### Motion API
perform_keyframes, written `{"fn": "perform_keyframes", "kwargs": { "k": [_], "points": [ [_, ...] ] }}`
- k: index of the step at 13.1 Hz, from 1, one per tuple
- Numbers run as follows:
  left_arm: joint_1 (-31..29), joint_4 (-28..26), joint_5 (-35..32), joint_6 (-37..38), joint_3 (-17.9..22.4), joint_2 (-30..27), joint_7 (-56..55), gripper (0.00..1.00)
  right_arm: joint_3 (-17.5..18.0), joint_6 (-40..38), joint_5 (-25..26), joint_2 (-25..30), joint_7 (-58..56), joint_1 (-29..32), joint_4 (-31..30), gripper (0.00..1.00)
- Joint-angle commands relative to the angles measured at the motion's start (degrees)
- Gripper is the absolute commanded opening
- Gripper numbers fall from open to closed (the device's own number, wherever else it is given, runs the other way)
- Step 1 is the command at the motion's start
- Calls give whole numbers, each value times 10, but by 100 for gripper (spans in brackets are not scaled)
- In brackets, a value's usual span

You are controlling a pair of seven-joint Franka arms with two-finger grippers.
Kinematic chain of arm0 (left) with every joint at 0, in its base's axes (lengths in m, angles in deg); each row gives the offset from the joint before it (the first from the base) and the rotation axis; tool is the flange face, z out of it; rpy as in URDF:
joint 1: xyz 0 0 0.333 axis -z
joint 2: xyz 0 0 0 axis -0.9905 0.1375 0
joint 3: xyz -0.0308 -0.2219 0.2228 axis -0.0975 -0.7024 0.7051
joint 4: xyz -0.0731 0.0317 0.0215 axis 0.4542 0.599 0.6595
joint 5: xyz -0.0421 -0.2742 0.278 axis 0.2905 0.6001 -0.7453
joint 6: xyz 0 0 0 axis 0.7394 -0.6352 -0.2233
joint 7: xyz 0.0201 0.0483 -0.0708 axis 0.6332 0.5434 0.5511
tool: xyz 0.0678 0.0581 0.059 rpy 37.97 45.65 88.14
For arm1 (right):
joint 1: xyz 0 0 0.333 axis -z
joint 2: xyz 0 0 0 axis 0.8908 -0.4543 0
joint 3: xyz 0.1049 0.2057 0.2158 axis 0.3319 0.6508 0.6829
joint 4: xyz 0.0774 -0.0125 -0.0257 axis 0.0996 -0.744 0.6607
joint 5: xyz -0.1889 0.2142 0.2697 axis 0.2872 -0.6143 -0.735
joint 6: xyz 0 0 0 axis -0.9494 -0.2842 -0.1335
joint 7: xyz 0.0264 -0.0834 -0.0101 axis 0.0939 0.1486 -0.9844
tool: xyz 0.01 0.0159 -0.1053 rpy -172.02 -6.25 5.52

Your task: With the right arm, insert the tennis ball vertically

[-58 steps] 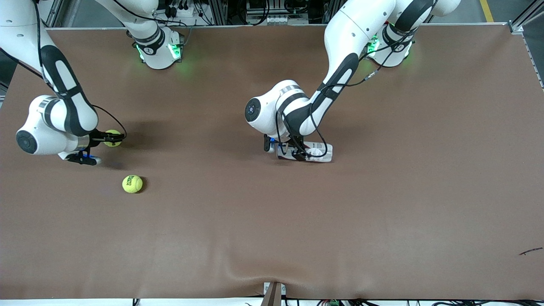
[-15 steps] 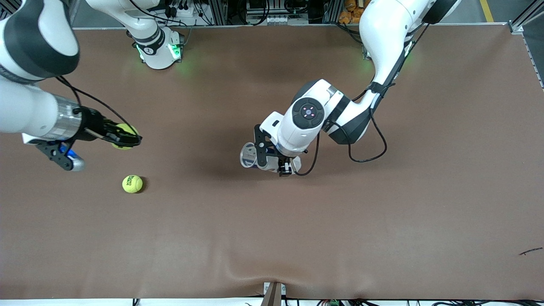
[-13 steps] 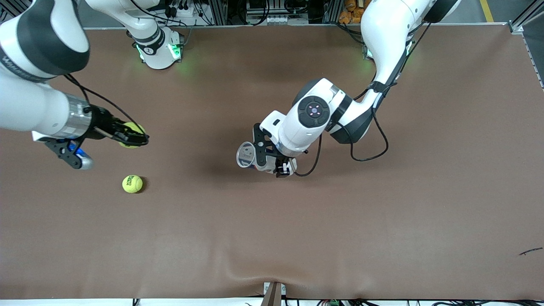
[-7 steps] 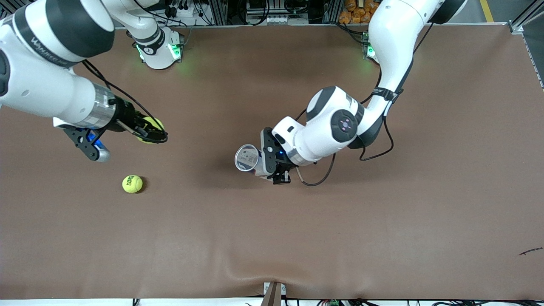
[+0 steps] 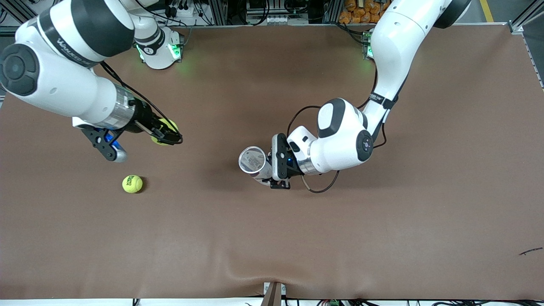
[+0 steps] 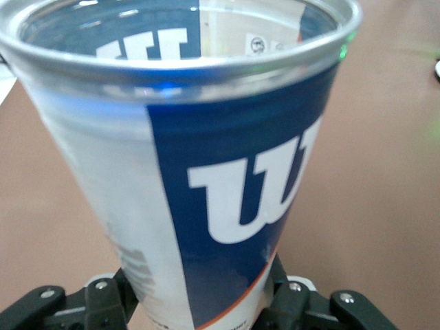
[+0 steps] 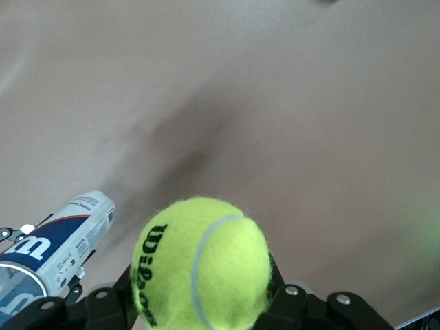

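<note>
A ball [image 5: 165, 131] sits clenched in the right pincer [image 5: 166, 132], up over the tabletop [image 5: 382, 221] toward the right arm's end. The left pincer [image 5: 278, 163] grips a can [image 5: 254, 163] near the tabletop's middle, mouth open upward and tilted. A second ball [image 5: 132, 184] lies on the tabletop.

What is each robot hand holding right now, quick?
Left gripper: shut on the tennis ball can, held up with its open mouth showing.
Right gripper: shut on a tennis ball, over the table.
</note>
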Motion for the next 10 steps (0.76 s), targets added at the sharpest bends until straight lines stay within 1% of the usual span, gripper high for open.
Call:
{"fn": "perform_keyframes", "kwargs": {
  "k": [1,3,4,7,8,10],
  "points": [
    [-6,-24,66,-20,-3,-1,71,71,-5,14,-3,-33,76,-33,48,65],
    [-3,-45,125,-42,-3,0,127,72,-5,29,-3,-47,111,-47,63,65],
    [0,-52,166,-53,-3,11,160,72,-5,35,-3,-49,119,-53,64,65],
    [20,-69,332,-68,-3,41,289,72,-6,95,-3,-62,167,-82,64,65],
    [23,-84,354,-68,-2,38,302,73,-6,115,-3,-69,187,-91,69,65],
    [27,-98,354,-69,-2,38,302,73,-6,120,-2,-88,212,-104,87,65]
  ]
}}
